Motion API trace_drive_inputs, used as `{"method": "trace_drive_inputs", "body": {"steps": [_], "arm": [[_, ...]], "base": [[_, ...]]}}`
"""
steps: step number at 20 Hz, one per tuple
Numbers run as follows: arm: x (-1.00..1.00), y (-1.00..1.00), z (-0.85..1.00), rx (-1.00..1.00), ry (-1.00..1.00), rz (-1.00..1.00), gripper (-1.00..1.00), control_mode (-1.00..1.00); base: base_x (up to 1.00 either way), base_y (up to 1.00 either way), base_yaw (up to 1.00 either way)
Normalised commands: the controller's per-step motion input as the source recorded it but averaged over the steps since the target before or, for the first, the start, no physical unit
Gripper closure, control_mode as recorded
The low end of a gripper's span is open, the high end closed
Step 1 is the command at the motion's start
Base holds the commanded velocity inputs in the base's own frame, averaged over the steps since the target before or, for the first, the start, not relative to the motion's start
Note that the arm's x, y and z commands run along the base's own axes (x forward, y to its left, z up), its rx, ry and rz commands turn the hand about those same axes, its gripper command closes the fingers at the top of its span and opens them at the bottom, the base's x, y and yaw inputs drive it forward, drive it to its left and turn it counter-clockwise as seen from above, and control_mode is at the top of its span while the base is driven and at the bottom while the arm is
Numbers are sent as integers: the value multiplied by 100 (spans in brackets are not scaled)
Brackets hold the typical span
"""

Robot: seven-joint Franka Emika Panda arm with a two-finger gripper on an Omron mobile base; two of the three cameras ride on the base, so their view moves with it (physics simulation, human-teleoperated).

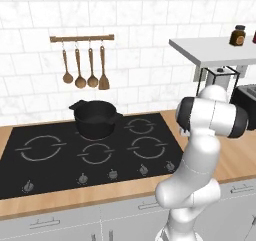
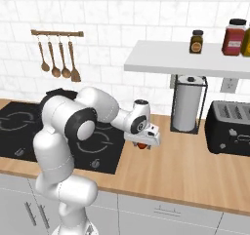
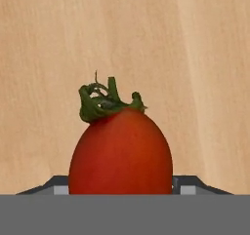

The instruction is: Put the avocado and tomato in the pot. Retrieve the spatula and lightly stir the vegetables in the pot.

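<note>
Tomato (image 3: pixel 120 151) sits directly between my claw (image 2: pixel 142 145) tips on the surface (image 2: pixel 195 166); grip unconfirmed. Pot (image 1: pixel 95 118) lies well left of tomato.

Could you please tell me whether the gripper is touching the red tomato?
Cannot tell: the hand view shows the round red tomato between the gripper fingers, contact hidden.
</note>
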Motion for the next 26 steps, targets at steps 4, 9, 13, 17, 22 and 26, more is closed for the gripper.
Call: {"method": "trace_drive_inputs", "body": {"steps": [4,9,13,17,22,26], "arm": [[0,0,-1,0,0,0,100,-100],[-27,17,74,0,-16,0,100,-100],[-41,42,100,0,-11,0,100,-100],[-38,56,98,0,0,0,100,-100],[-25,66,77,0,0,0,100,-100],[-17,54,58,-1,0,0,100,-100]], "base": [[0,0,0],[0,0,0],[0,0,0],[0,0,0],[0,0,0],[0,0,0]]}}
